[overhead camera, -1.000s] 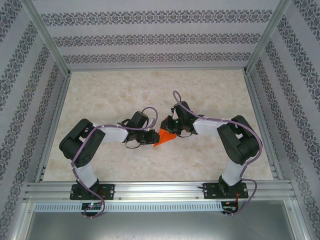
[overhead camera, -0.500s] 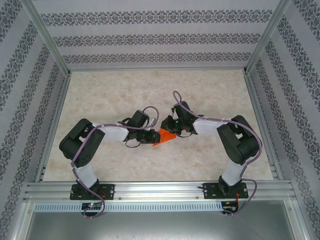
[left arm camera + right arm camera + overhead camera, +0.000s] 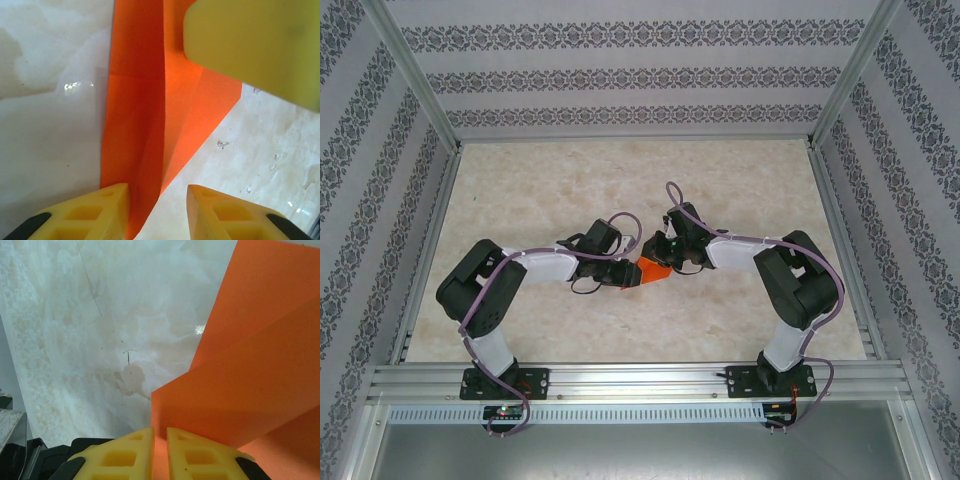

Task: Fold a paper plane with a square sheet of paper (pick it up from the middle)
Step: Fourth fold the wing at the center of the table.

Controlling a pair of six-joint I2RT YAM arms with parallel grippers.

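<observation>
Edge of the creased bright orange paper sheet [image 3: 250, 365] is pinched in the right hand [image 3: 160, 432], its fingers nearly together; the sheet spreads ahead over the pale marble surface [image 3: 75, 340]. The left hand [image 3: 159, 195] stands partly parted, the sheet's fold running into its gap.

Bright even light, small glints on the glossy table [image 3: 75, 86], soft shadow beside the paper [image 3: 135, 125], nearest foreground blurred.

The top camera looks down from high behind the near edge; both wrist cameras sit close over the shared orange paper [image 3: 650, 272].
</observation>
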